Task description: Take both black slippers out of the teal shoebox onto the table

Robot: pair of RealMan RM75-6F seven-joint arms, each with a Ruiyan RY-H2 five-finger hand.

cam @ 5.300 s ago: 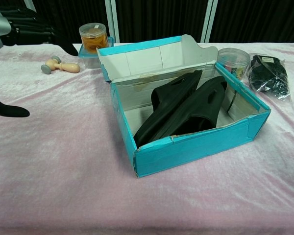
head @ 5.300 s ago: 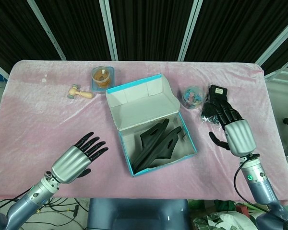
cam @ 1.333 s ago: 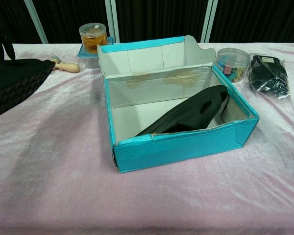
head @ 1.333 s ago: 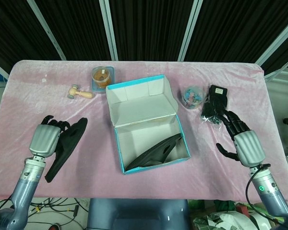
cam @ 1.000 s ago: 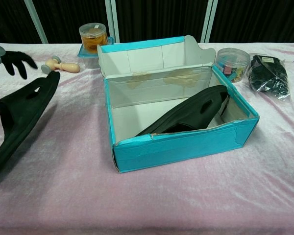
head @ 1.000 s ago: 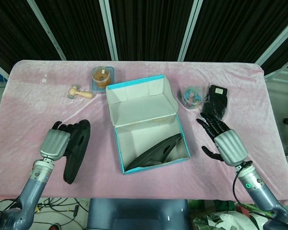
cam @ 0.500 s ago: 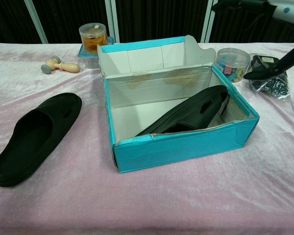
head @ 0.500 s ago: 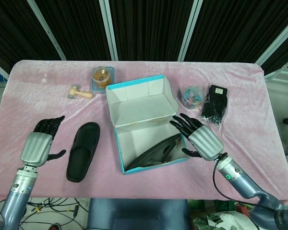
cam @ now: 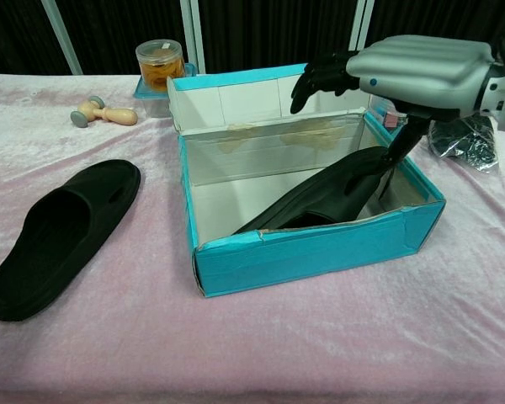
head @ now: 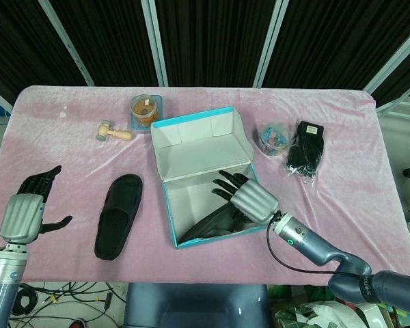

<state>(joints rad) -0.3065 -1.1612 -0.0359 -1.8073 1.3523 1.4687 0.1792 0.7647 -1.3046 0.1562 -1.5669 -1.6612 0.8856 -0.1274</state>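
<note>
The teal shoebox stands mid-table with its lid flipped back. One black slipper leans inside it against the right wall. My right hand hovers over the box with its fingers spread, the thumb reaching down to the slipper's upper edge; it holds nothing. The other black slipper lies flat on the pink cloth left of the box. My left hand is open near the table's left edge, apart from that slipper.
A wooden mallet and a jar on a blue lid sit behind the box to the left. A clear tub of small items and a bagged black item lie to the right.
My right hand has moved left from beside the box to over it, thumb reaching the slipper inside. My left hand has drawn further left, away from the slipper on the table.
</note>
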